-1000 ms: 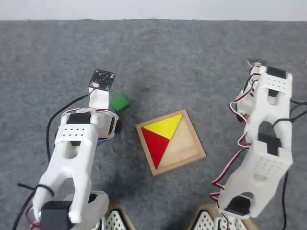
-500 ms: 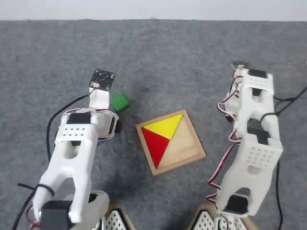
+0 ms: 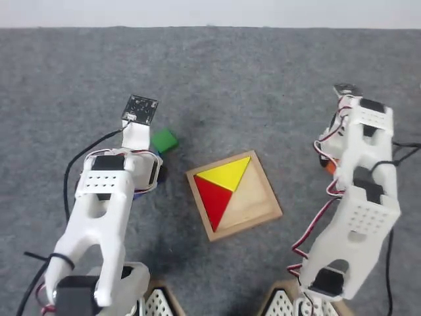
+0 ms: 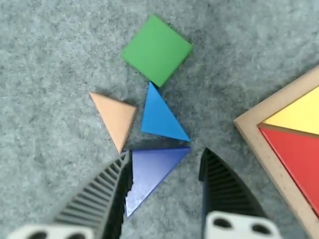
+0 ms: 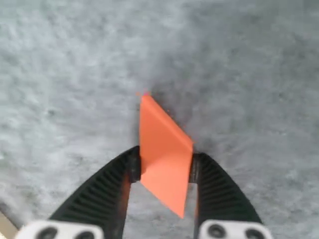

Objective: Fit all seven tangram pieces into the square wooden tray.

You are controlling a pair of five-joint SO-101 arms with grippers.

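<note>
The square wooden tray (image 3: 263, 204) lies mid-table with a yellow triangle (image 3: 225, 174) and a red triangle (image 3: 214, 199) in it. My left gripper (image 4: 164, 164) is open, its fingers on either side of a dark blue triangle (image 4: 149, 172). Just beyond lie a lighter blue triangle (image 4: 160, 117), a tan triangle (image 4: 115, 118) and a green square (image 4: 156, 49); the green square (image 3: 164, 140) also shows from above. My right gripper (image 5: 164, 167) is closing on an orange parallelogram (image 5: 163, 152), which lies on the carpet to the right of the tray; a sliver of the orange piece (image 3: 329, 166) shows beside that arm.
Grey carpet covers the table. The tray's corner (image 4: 269, 124) lies close beside my left gripper. The left arm (image 3: 105, 217) stands left of the tray, the right arm (image 3: 358, 197) to its right. Open carpet stretches behind the tray.
The right arm swung left and then back to the right, ending close to where it started. The left arm and the pieces by it have not moved.
</note>
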